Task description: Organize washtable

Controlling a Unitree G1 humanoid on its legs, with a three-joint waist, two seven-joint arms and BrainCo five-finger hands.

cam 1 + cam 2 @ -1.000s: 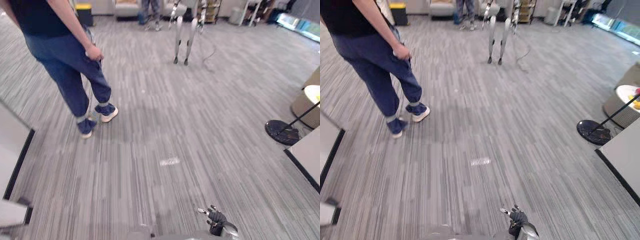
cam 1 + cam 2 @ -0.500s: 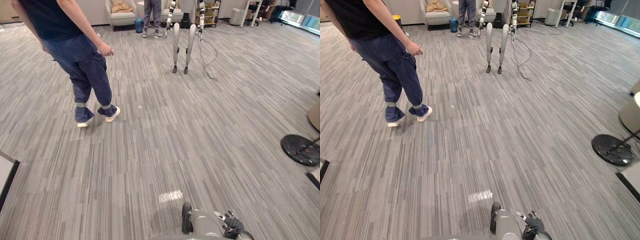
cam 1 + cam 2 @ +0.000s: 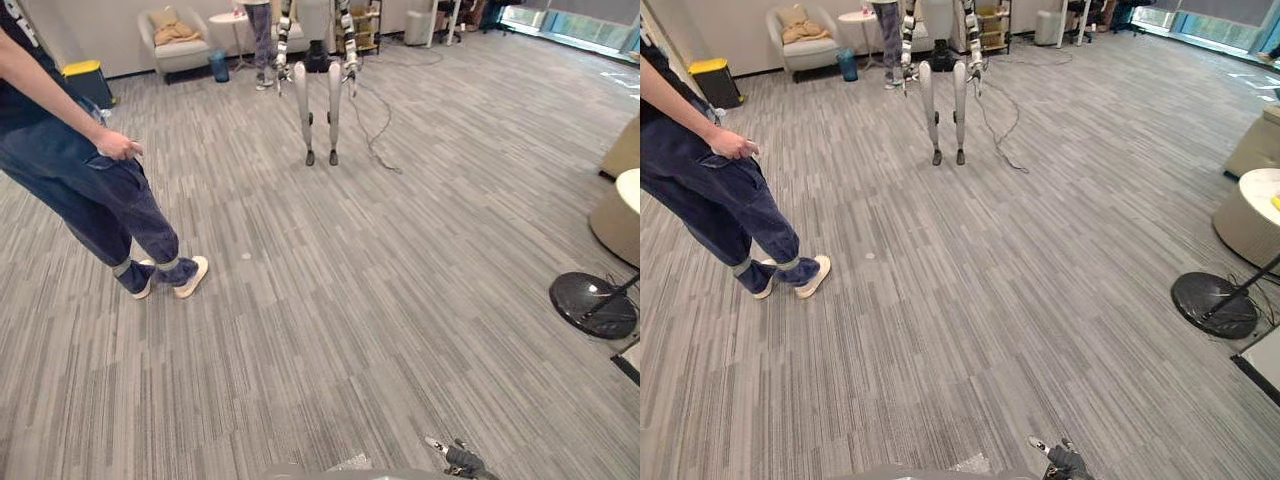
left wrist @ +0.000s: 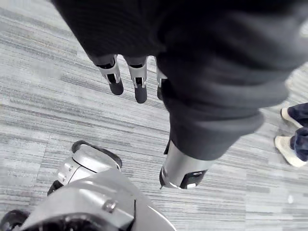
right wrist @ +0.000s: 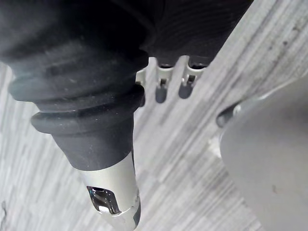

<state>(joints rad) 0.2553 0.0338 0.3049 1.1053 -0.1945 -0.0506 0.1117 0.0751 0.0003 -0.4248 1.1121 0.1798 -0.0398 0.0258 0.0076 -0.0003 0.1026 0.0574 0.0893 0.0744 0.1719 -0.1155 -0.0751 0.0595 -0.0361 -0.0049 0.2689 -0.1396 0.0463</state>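
1. Left hand [image 4: 139, 85]: hanging over grey striped carpet [image 3: 350, 300]; fingers [image 4: 114, 82] straight and apart, thumb set off to one side, clamped on nothing.
2. Right hand [image 5: 161, 90]: low at 5 o'clock in the head views, over the same carpet; fingers [image 5: 185, 86] straight, side by side, apart from the thumb, clamped on nothing.
3. Pale surface [image 3: 1268, 358], dark-edged: one corner at the 4 o'clock edge, well apart from both hands. Cannot tell whether the washtable.
4. Black round stand base [image 3: 592, 303]: on the floor at 3 o'clock, just beyond the pale surface.
5. Round beige table [image 3: 1252, 205]: at 2 to 3 o'clock, behind the stand base.
6. Person [image 3: 90, 190]: at 9 to 10 o'clock, blue trousers, white shoes [image 3: 190, 277].
7. Second humanoid robot [image 3: 318, 110]: upright at 12 o'clock.
8. Second person's legs [image 3: 260, 35]: just behind it.
9. Armchair [image 3: 180, 45], blue bin [image 3: 219, 66], yellow-lidded bin [image 3: 82, 82]: along the far wall at 11 o'clock.
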